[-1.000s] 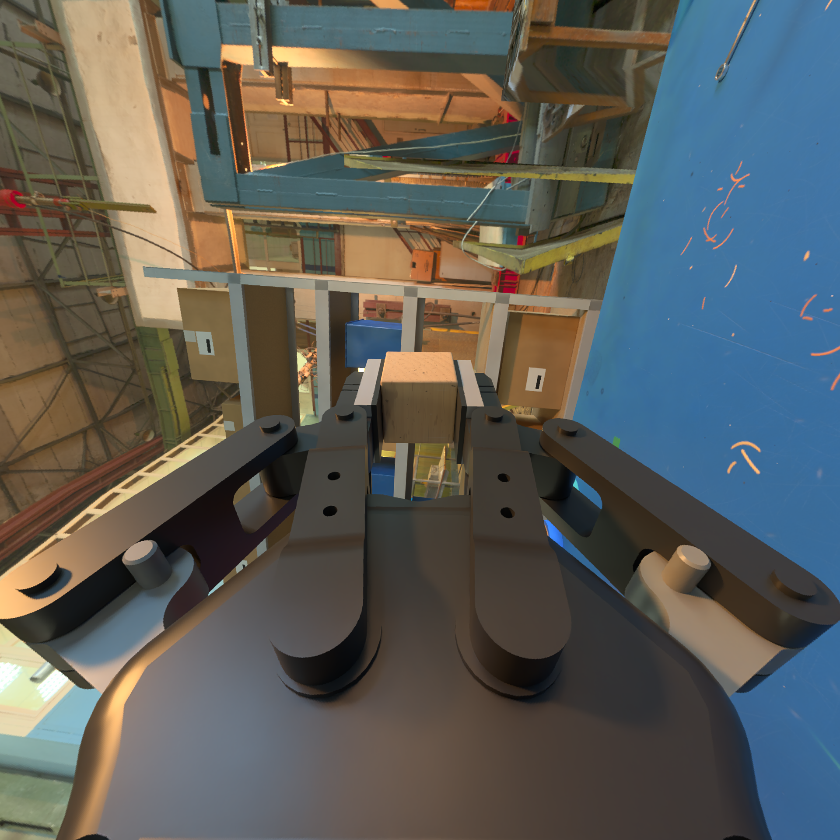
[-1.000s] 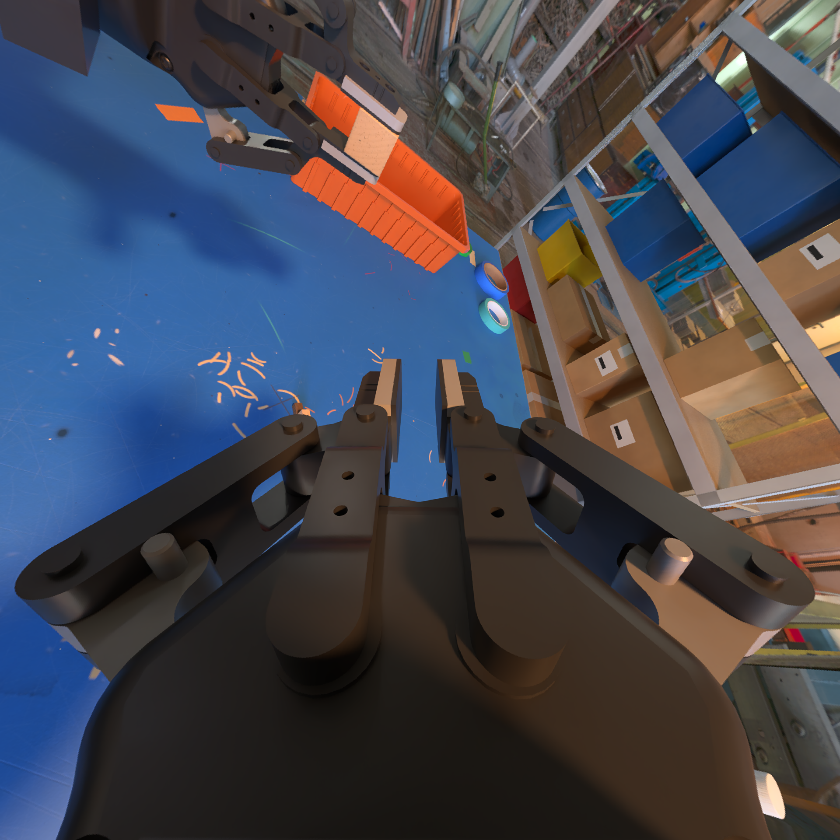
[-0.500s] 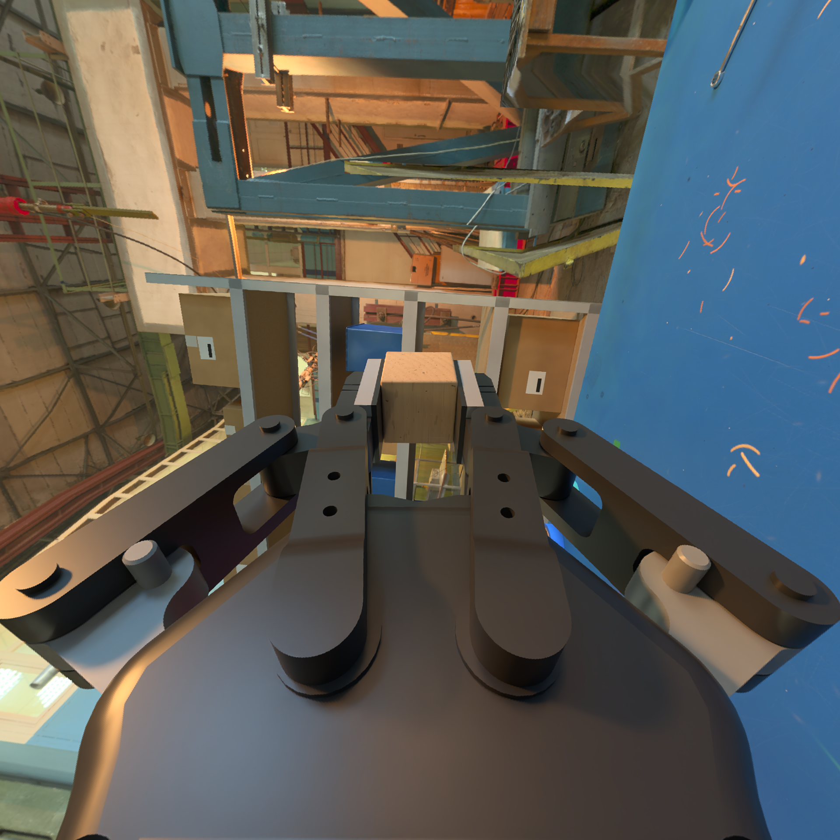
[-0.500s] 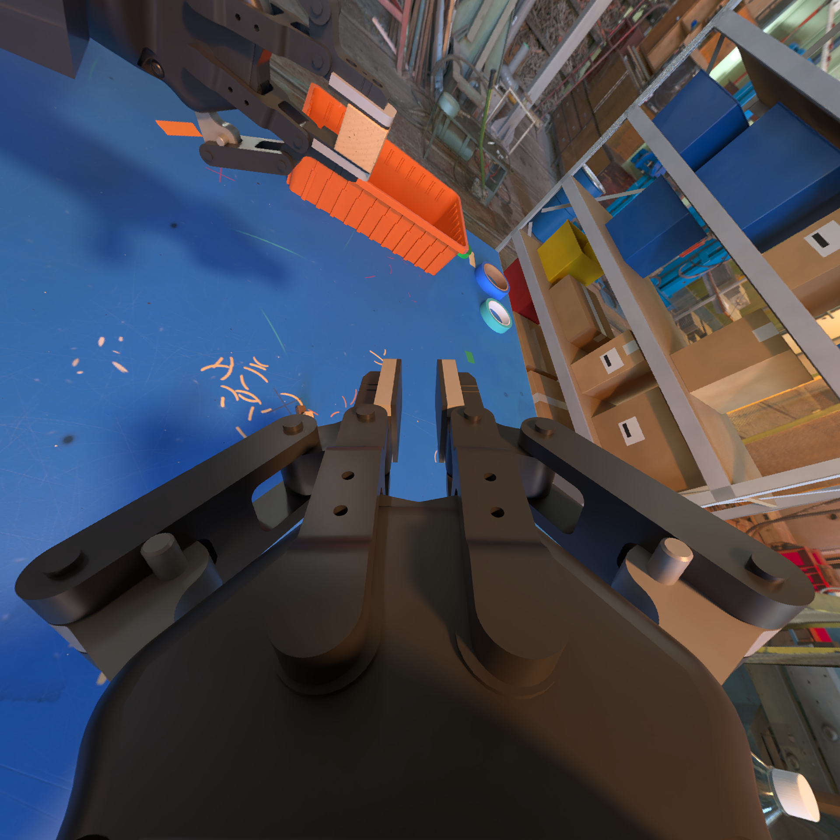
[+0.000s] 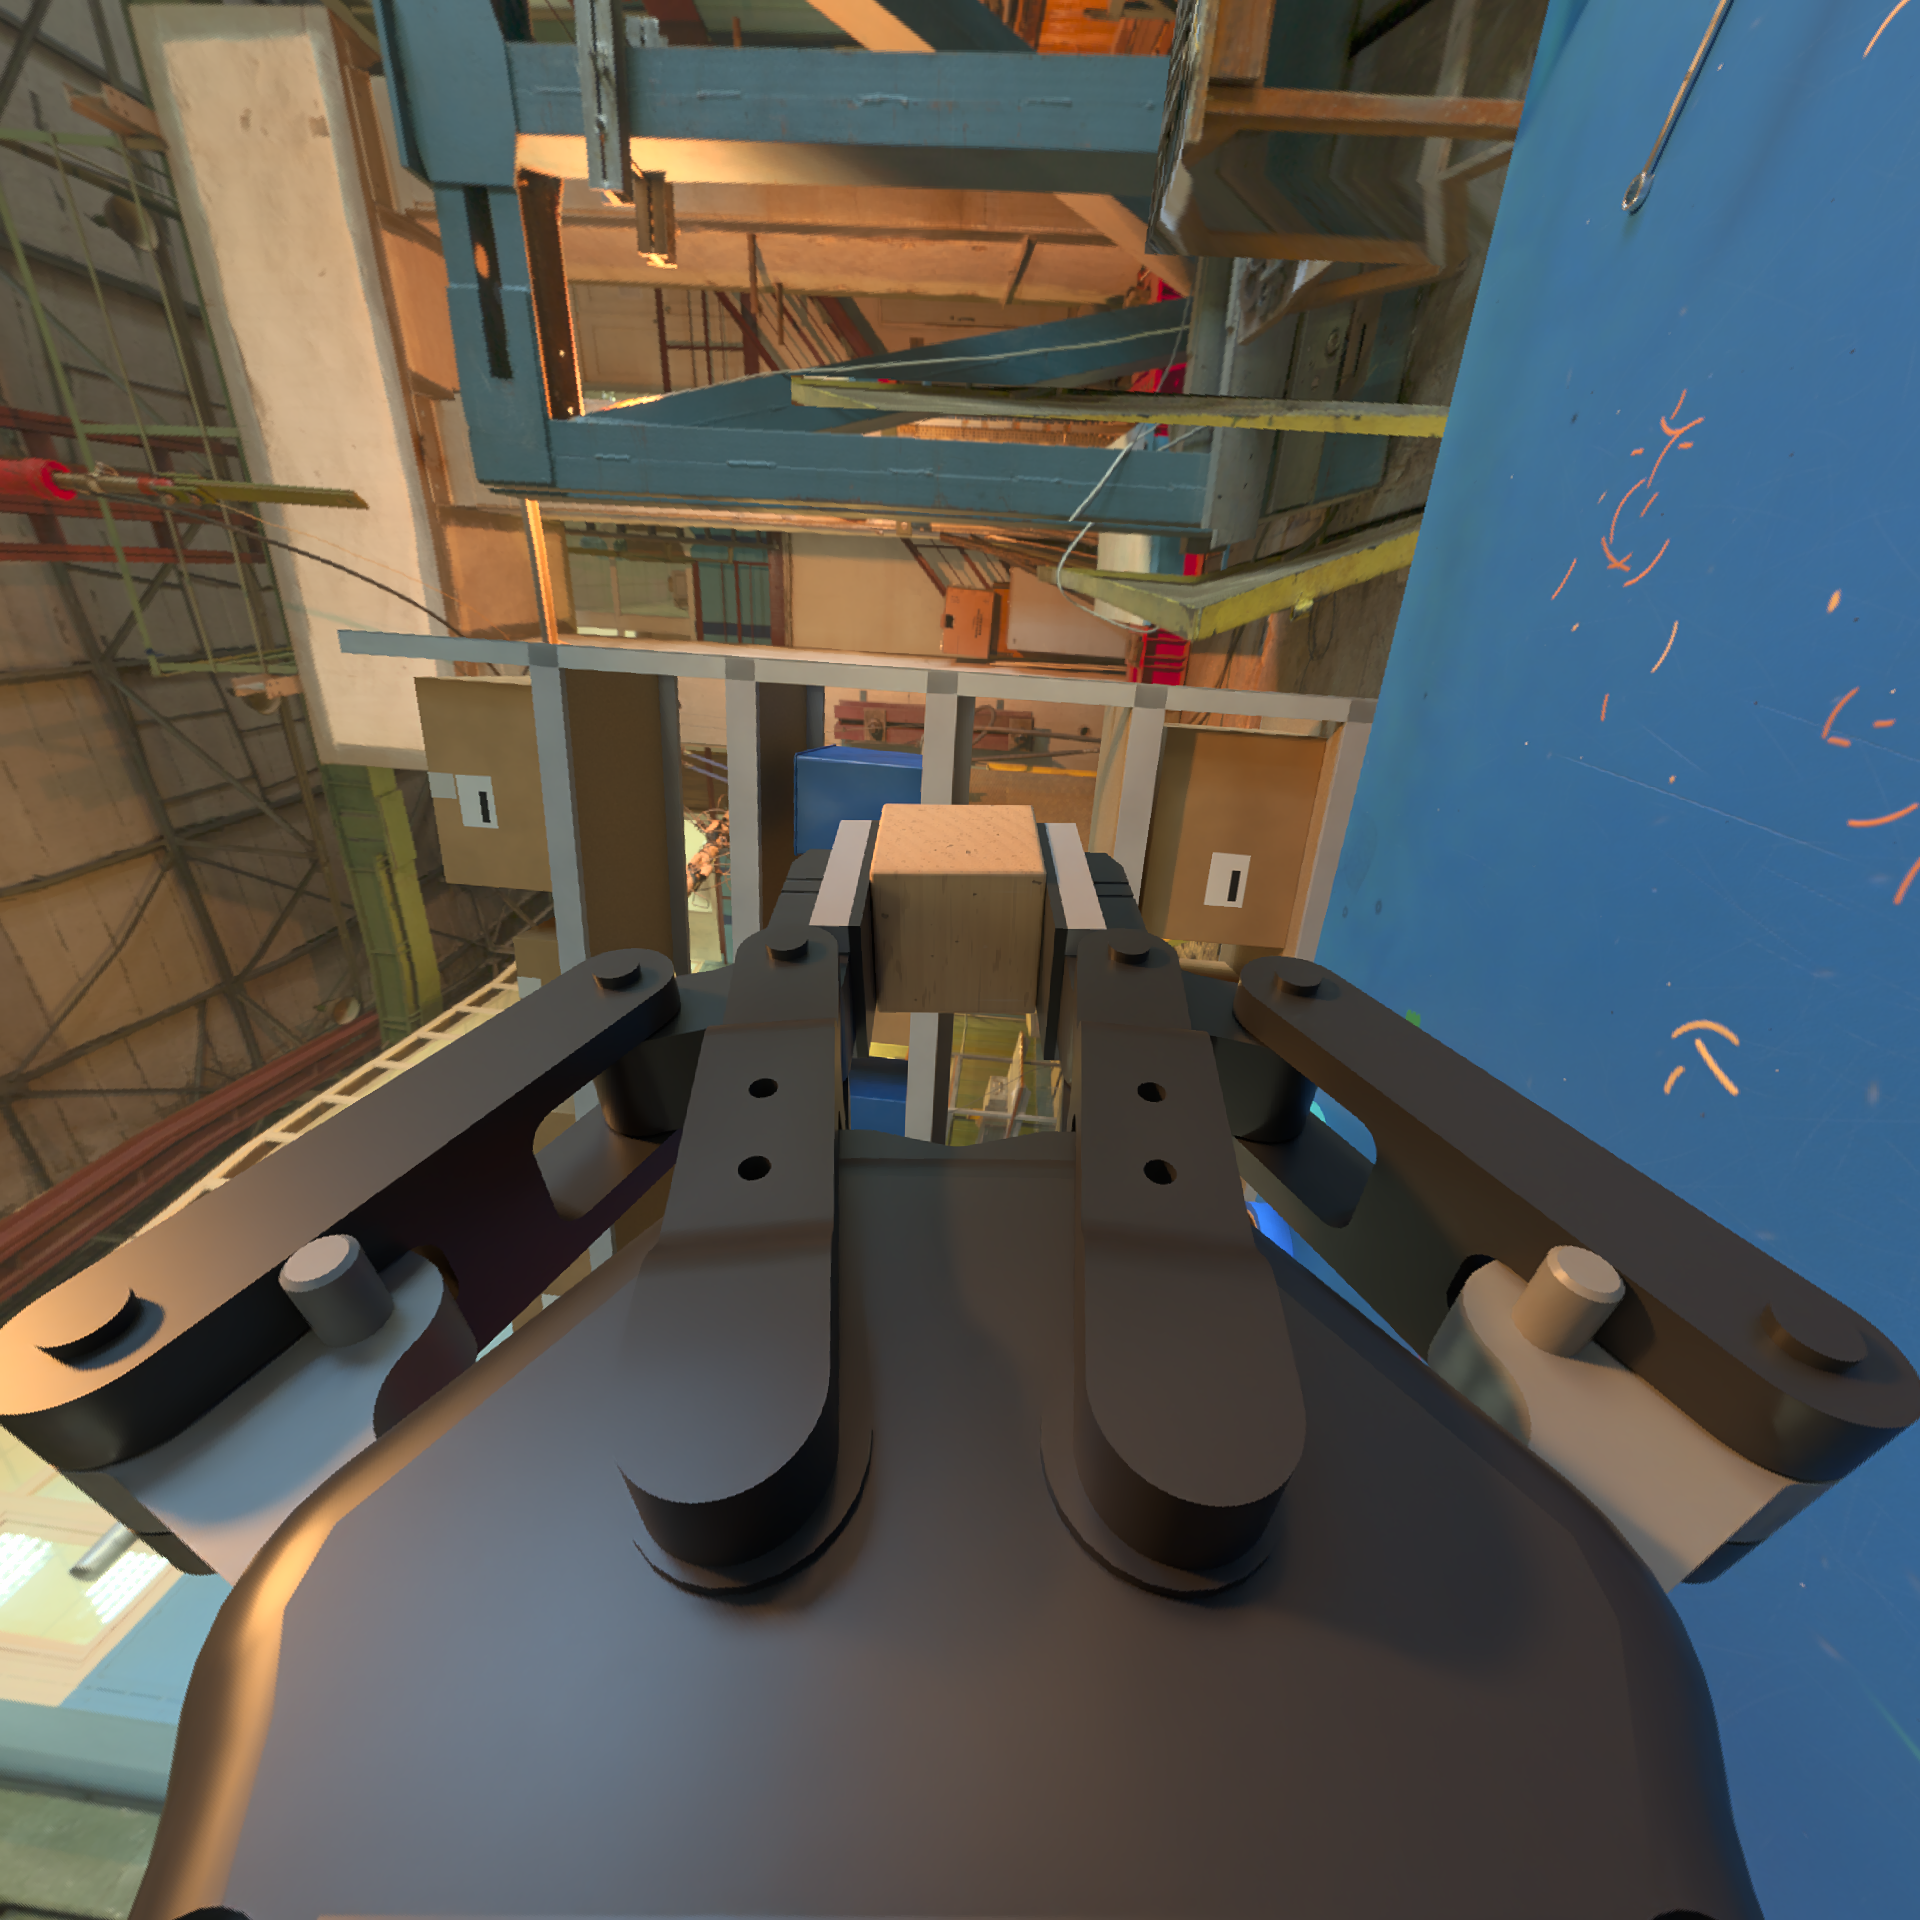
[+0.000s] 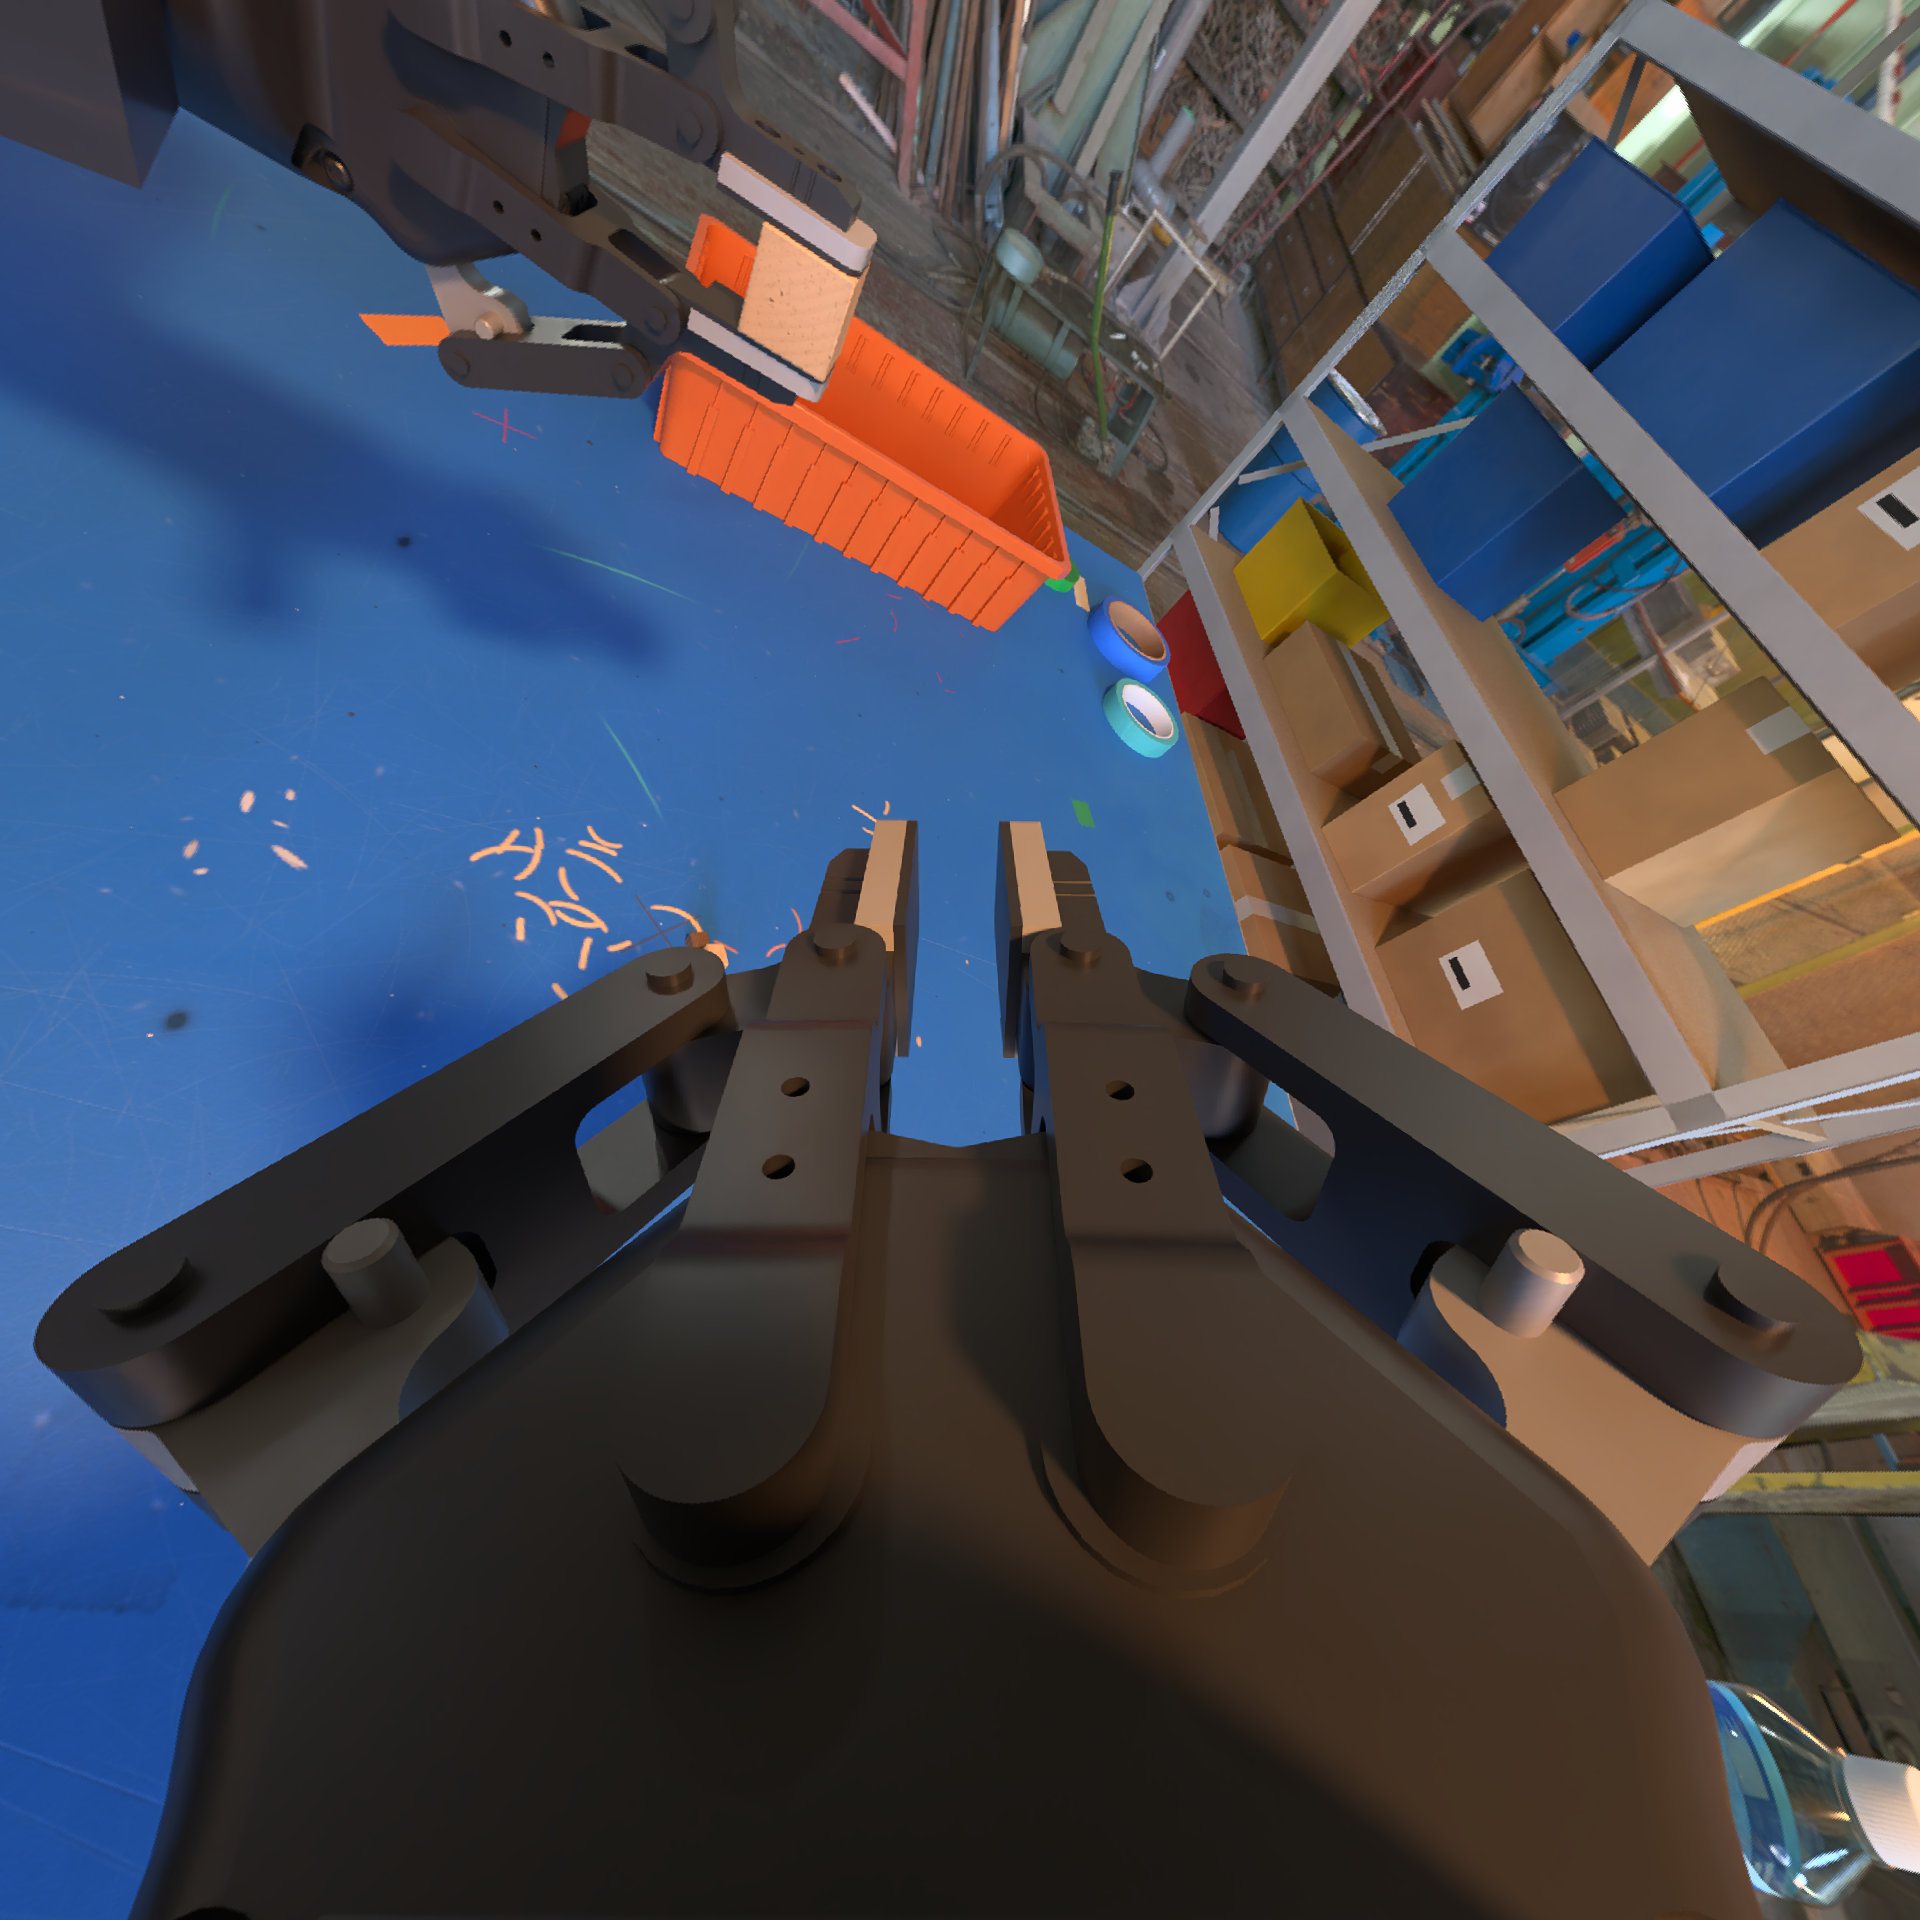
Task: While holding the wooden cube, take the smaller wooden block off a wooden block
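Note:
My left gripper is shut on the wooden cube and holds it in the air, pointing off the table towards the shelves. In the right wrist view the left gripper and its cube hang above the near end of the orange bin. My right gripper is empty, its fingers a narrow gap apart, above the blue table. No smaller wooden block or other wooden block shows in either view.
An orange ribbed bin lies on the table at the back. A blue tape roll and a teal tape roll sit near the table's right edge. A metal shelf rack with cardboard and blue boxes stands beyond that edge.
In the right wrist view the left gripper with the cube has drifted slightly left. The finger gaps of both grippers are the same as before.

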Available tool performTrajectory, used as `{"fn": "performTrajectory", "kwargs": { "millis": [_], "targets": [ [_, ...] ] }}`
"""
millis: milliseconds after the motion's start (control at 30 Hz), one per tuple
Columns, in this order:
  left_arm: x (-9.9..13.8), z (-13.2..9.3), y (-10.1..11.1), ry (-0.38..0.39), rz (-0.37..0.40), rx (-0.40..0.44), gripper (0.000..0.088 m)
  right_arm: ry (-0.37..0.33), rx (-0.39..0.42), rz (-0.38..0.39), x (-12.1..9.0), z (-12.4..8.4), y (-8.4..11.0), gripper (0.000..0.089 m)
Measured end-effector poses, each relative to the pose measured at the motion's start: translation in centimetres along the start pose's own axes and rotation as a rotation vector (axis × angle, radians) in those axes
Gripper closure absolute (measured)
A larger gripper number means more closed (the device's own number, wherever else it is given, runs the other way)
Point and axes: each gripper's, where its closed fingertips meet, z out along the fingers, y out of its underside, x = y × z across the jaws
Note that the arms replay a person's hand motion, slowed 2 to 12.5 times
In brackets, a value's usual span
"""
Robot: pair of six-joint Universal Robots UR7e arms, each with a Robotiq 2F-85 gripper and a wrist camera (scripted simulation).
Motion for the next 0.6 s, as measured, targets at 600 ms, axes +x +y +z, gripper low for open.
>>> {"fn": "performTrajectory", "kwargs": {
  "millis": [600],
  "targets": [
    [-0.25, -0.18, -0.10, -0.007, -0.005, 0.009, 0.0632, 0.007, 0.030, 0.068, 0.62, -0.28, 0.68, 0.0757]
  ]
}}
